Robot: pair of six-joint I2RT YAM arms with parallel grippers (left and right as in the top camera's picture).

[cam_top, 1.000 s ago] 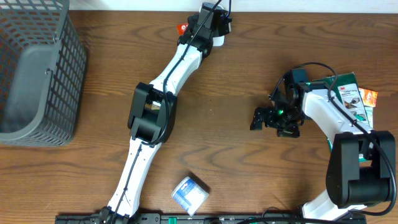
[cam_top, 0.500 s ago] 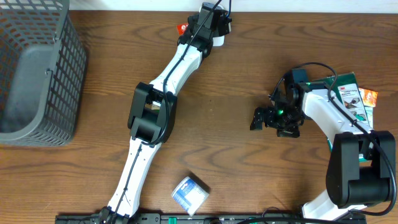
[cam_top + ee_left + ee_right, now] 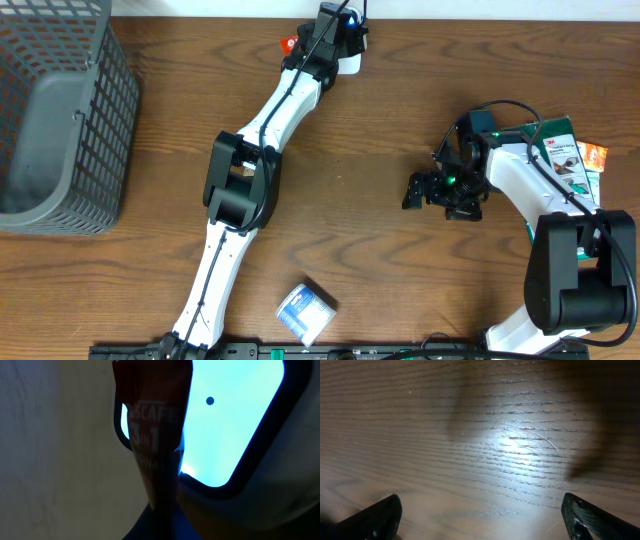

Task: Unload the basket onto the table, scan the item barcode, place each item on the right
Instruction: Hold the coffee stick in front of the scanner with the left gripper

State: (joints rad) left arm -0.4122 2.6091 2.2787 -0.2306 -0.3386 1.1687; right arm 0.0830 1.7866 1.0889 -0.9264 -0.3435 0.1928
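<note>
Nearest the arm bases, a blue-and-white packet (image 3: 305, 312) lies alone. Farther out, the right gripper (image 3: 482, 517) hangs with jaws spread wide over the table (image 3: 360, 150). At the far edge, the left gripper (image 3: 320, 35) is clenched on the red sachet (image 3: 152, 435). Overhead shows only its red corner. The left wrist view shows its "3 IN 1" print, its long axis upright in frame, across the left side of the scanner (image 3: 235, 420)'s glowing window.
</note>
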